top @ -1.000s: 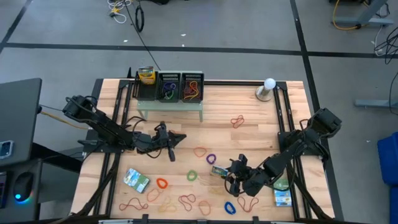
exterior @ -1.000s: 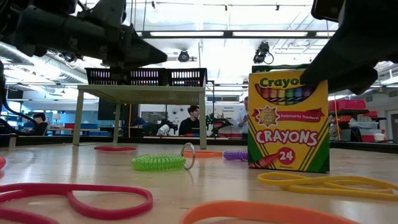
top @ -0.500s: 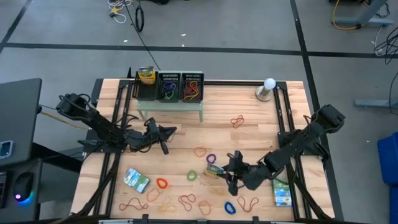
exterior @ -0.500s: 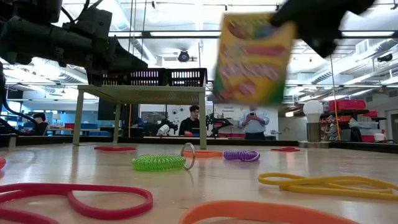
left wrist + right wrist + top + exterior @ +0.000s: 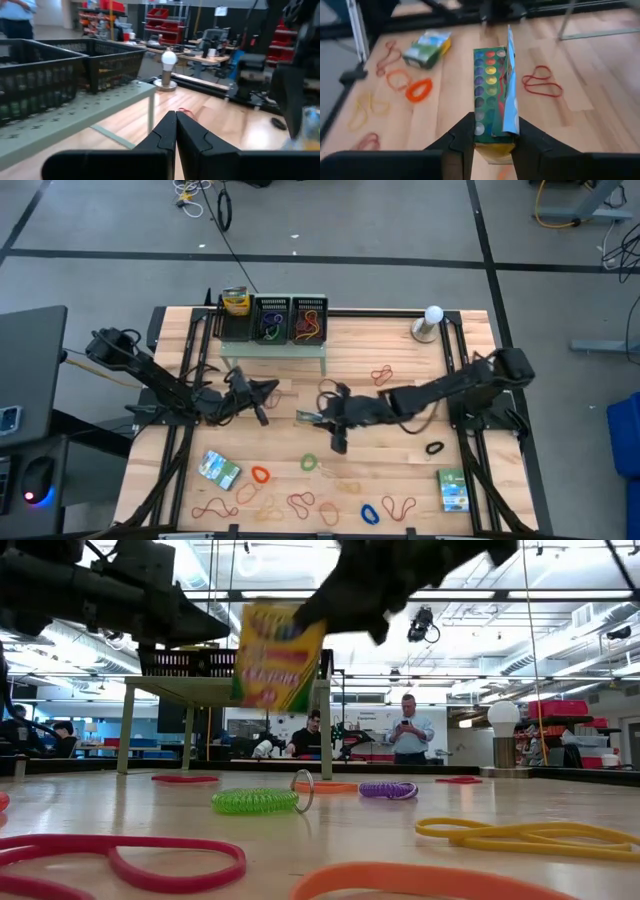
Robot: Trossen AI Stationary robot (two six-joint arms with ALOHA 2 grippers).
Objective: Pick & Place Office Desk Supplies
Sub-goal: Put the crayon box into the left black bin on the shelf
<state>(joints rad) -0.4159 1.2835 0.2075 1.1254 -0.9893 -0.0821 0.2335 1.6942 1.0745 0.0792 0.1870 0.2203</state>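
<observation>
My right gripper (image 5: 333,418) reaches over the table's middle, shut on a green-and-yellow crayon packet (image 5: 311,418), which shows raised and tilted in the low view (image 5: 272,655). My left gripper (image 5: 268,391) hovers shut left of it, near the pale-green shelf (image 5: 272,352); its fingers (image 5: 176,131) touch nothing. Two more packets lie flat near the near edge, one left (image 5: 218,470) and one right (image 5: 454,490). Rubber bands lie scattered: red (image 5: 382,374), orange (image 5: 260,475), blue (image 5: 370,512), black (image 5: 434,448), and a green coil (image 5: 255,801). My right gripper pinches the crayon packet between its two fingers (image 5: 461,136), one on each broad face at the packet's end nearest the wrist (image 5: 492,145). The fingers come slanting down from the table's right and lie along the packet. The packet is lifted clear of the table and tilted.
Two black mesh trays (image 5: 271,320) (image 5: 308,320) with bands in them stand on the shelf at the far edge, beside a yellow container (image 5: 235,302). A light bulb on a stand (image 5: 432,320) is at the far right. Bare wood lies between shelf and bands.
The crayon packet stood upright on the table's near right part with my right gripper on its top. The gripper has lifted it clear and carried it up, left and toward the far edge, to the table's middle; the packet now tilts. My left gripper has drawn back slightly left.
</observation>
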